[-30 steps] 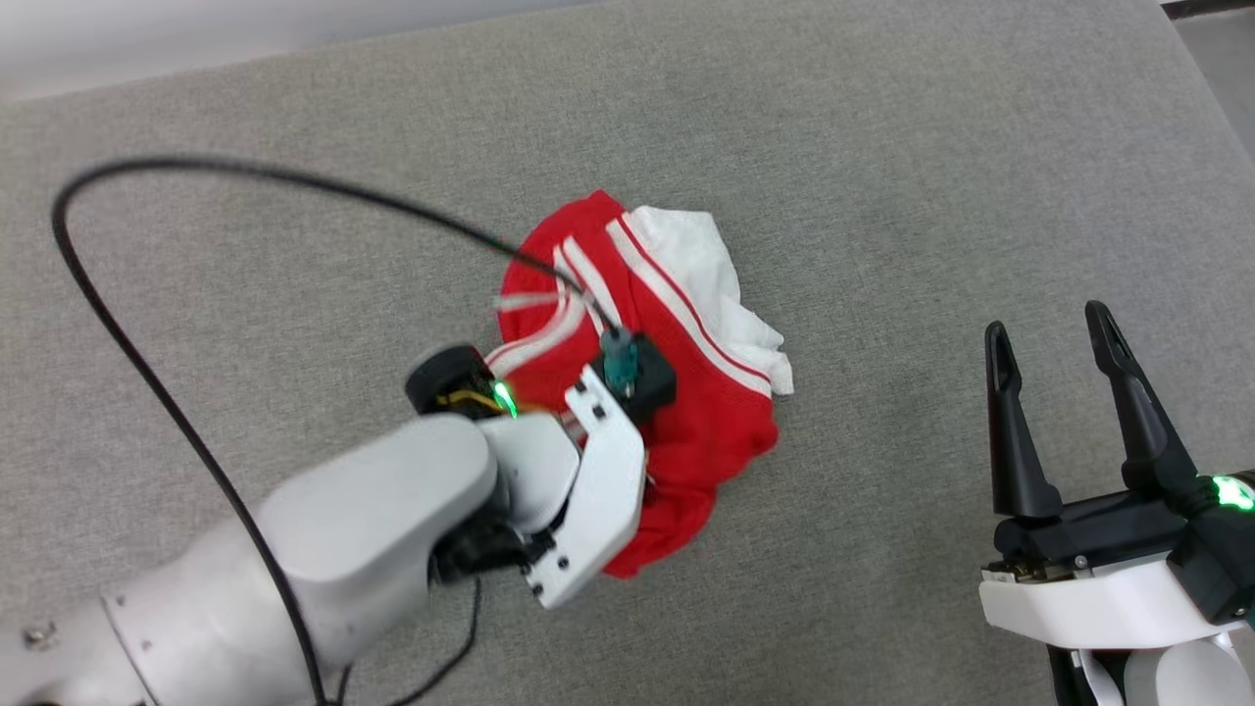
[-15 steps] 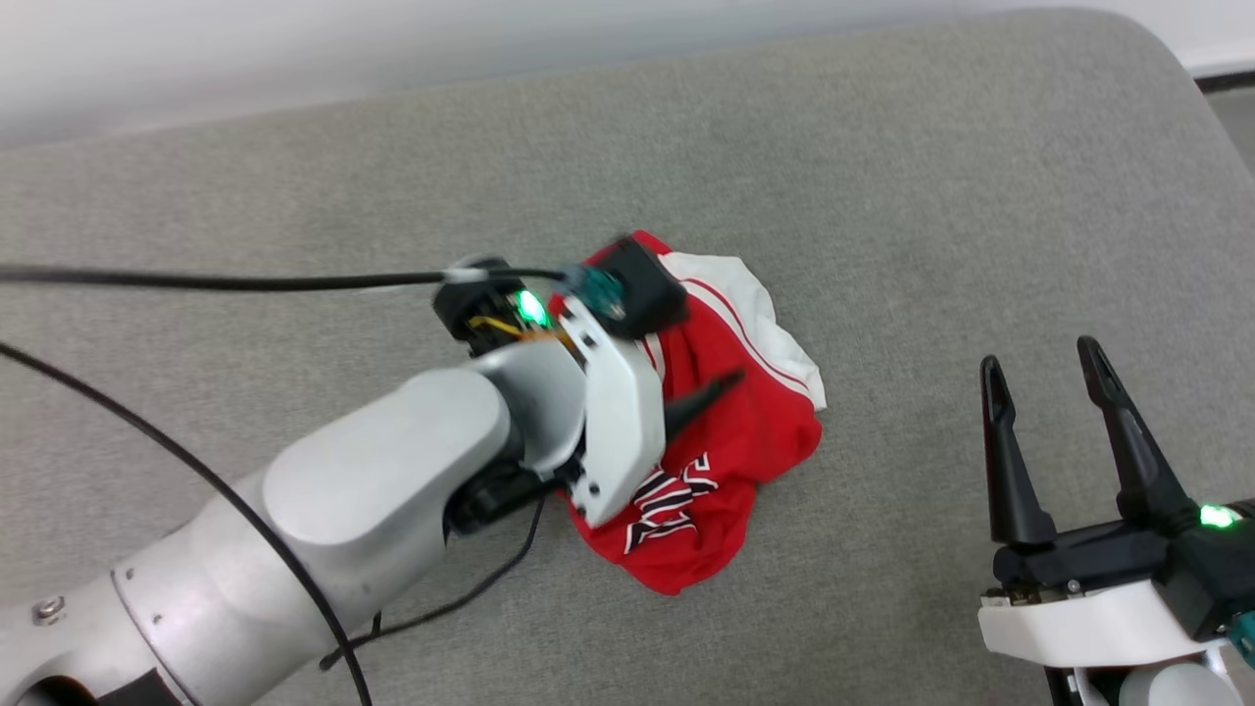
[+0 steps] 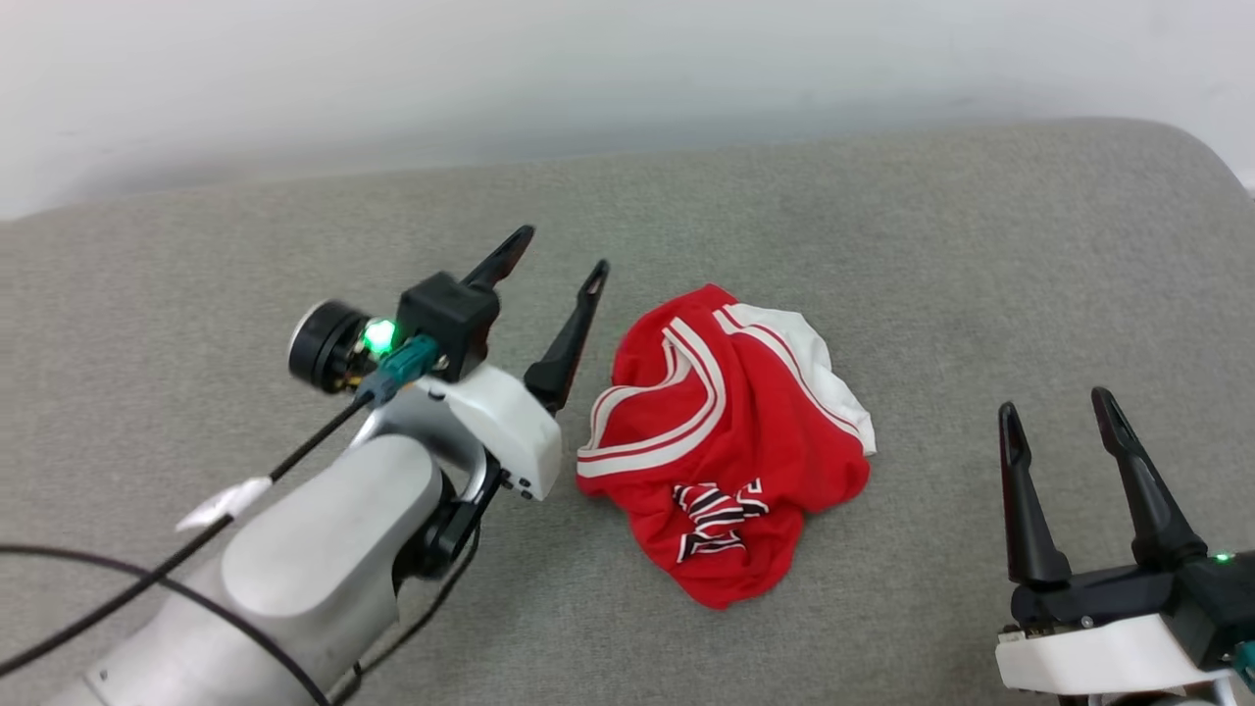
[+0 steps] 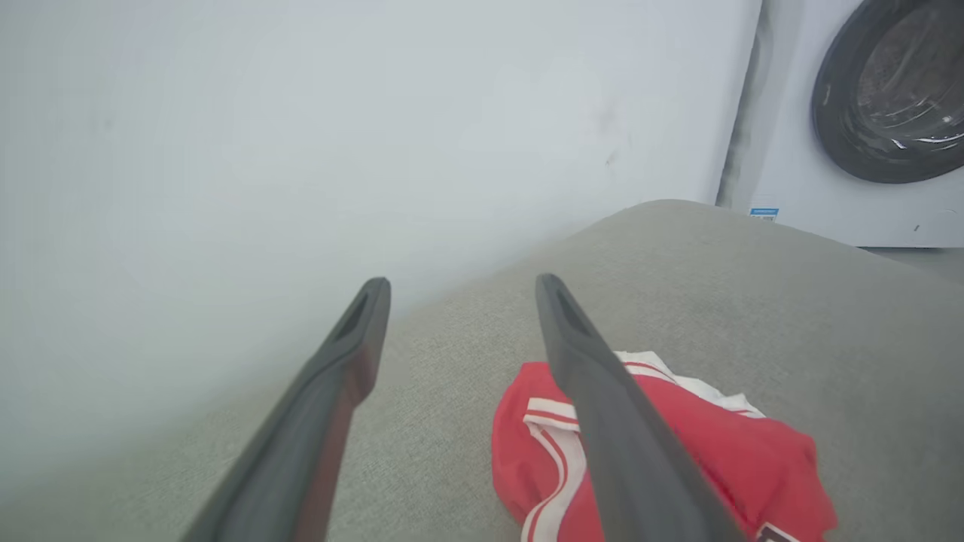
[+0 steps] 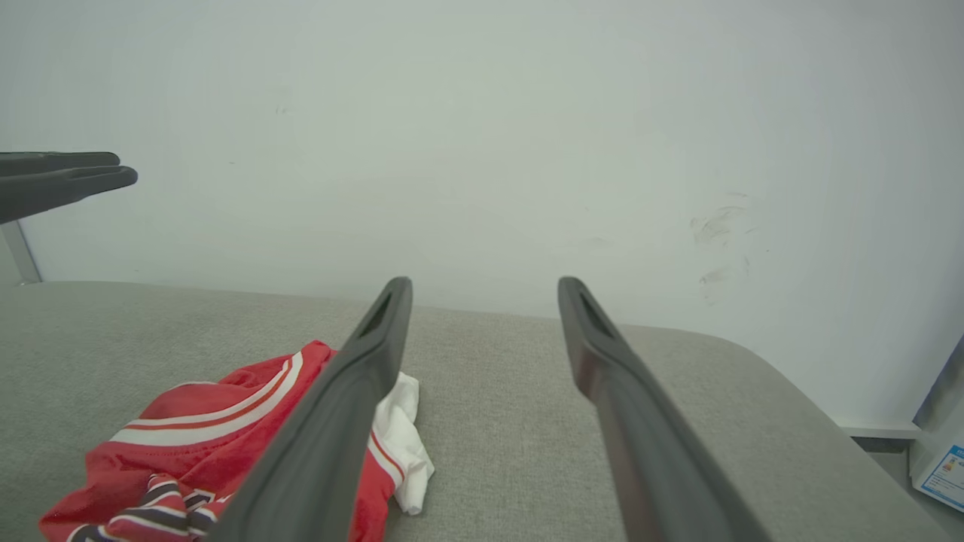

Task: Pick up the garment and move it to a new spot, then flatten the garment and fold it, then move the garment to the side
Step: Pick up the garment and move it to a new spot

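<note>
The garment [image 3: 730, 441] lies crumpled in a heap on the grey padded surface [image 3: 882, 245], red with white striped trim, a white sleeve at its right and a bit of black lettering near the front. It also appears in the left wrist view [image 4: 723, 444] and the right wrist view [image 5: 218, 444]. My left gripper [image 3: 564, 255] is open, raised just left of the heap, touching nothing. My right gripper [image 3: 1054, 417] stands open at the lower right, well apart from the garment, with nothing between its fingers.
A white wall [image 3: 588, 69] runs along the far edge of the grey surface. A black cable [image 3: 118, 588] trails from my left arm. A washing machine door [image 4: 896, 90] stands beyond the surface's rounded right end.
My left gripper let go of the garment, opened, and lifted away to the left. The garment stayed in a heap. The head camera tilted up, bringing the wall into view. The right gripper stayed put.
</note>
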You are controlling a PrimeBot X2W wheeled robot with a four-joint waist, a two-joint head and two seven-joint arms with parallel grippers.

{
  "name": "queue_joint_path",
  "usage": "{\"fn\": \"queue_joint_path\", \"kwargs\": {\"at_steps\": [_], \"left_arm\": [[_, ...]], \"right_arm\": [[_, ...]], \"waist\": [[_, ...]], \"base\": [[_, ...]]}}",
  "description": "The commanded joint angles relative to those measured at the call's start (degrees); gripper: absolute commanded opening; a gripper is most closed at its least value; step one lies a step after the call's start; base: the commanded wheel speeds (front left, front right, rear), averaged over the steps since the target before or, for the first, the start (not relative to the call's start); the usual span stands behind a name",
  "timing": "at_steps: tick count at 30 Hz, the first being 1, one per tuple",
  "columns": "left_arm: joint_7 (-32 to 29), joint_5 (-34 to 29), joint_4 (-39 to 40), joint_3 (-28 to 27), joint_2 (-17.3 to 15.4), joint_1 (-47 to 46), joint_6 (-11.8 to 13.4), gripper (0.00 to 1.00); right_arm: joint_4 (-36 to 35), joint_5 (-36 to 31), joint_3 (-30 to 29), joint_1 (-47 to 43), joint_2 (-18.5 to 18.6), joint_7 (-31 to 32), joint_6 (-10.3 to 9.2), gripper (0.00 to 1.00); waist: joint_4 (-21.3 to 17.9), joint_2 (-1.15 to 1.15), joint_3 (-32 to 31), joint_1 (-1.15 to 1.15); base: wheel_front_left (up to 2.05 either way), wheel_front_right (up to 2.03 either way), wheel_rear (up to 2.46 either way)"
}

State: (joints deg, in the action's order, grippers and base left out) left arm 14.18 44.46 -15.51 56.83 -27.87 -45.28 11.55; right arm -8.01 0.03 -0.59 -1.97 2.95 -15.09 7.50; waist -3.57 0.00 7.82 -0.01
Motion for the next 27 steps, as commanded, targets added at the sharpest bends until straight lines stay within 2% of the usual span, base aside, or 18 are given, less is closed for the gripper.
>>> {"fn": "queue_joint_path", "kwargs": {"at_steps": [1,6,8,11,16,20,27], "left_arm": [[0.7,-0.6,0.1,-1.5,0.4,2.1,1.6,1.00],[1.1,-4.4,4.3,-11.1,1.7,10.5,6.8,1.00],[1.0,-6.8,6.4,-15.4,2.4,15.0,7.7,1.00],[1.0,-11.1,9.4,-21.7,3.5,21.2,7.8,1.00],[1.0,-17.1,11.7,-30.8,6.8,31.1,6.1,1.00],[1.0,-21.4,12.4,-36.3,9.9,36.9,3.3,1.00],[1.0,-27.2,12.8,-43.1,15.0,43.5,-0.8,1.00]], "right_arm": [[0.3,-0.1,-0.4,-0.9,-0.1,-0.1,-0.02,1.00],[1.0,0.3,-1.3,-1.8,-0.1,-0.1,-0.02,1.00],[1.3,0.6,-1.5,-2.1,-0.1,-0.1,-0.02,1.00],[1.7,1.7,-2.0,-2.6,-0.1,-0.1,-0.02,1.00],[2.5,3.2,-2.6,-3.5,-0.1,-0.1,-0.02,1.00],[3.5,4.2,-2.8,-4.2,-0.1,-0.1,-0.02,1.00],[4.9,5.9,-2.7,-5.1,-0.1,-0.1,-0.02,1.00]], "waist": [[1.2,0.00,-1.0,0.01],[2.5,0.00,-2.5,0.01],[2.8,0.00,-3.2,0.01],[3.1,0.00,-3.9,0.01],[3.4,0.00,-5.1,0.01],[3.4,0.00,-5.9,0.01],[3.2,0.00,-6.6,0.01]], "base": [[0.00,0.00,0.00],[0.00,0.00,0.00],[0.00,0.00,0.00],[0.00,0.00,0.00],[0.00,0.00,0.00],[0.00,0.00,0.00],[0.00,0.00,0.00]]}}
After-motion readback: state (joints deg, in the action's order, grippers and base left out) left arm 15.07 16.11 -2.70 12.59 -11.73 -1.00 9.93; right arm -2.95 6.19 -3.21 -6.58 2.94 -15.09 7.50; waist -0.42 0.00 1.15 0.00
